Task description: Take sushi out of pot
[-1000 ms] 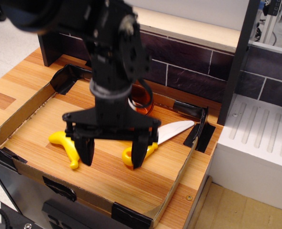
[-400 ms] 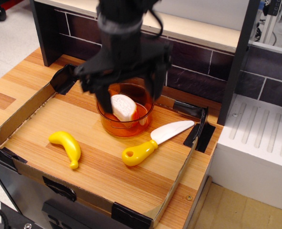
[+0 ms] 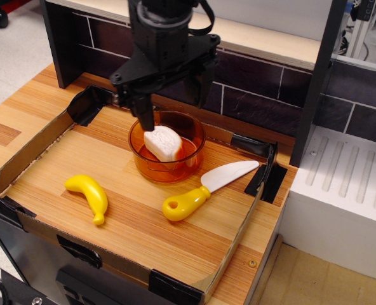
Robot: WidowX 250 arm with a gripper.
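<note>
The sushi [image 3: 163, 142] is a rounded white block with an orange edge. It lies inside the translucent orange pot [image 3: 143, 164], leaning toward the pot's left side. The pot stands at the back of the wooden tray. My black gripper [image 3: 173, 108] hangs just above and behind the pot with its jaws spread wide. The left finger [image 3: 143, 116] reaches down to the pot's rim beside the sushi. The right finger is partly hidden behind the gripper body. Nothing is held between the jaws.
A yellow toy banana [image 3: 90, 194] lies at the front left of the tray. A toy knife [image 3: 204, 189] with a yellow handle and white blade lies right of the pot. Low cardboard walls [image 3: 239, 238] ring the wooden board. A dark tiled backsplash [image 3: 258, 82] stands behind.
The gripper rose from low over the banana and knife and moved back to the pot, uncovering it and the sushi. Since 0.4 s ago it shifted slightly up and back.
</note>
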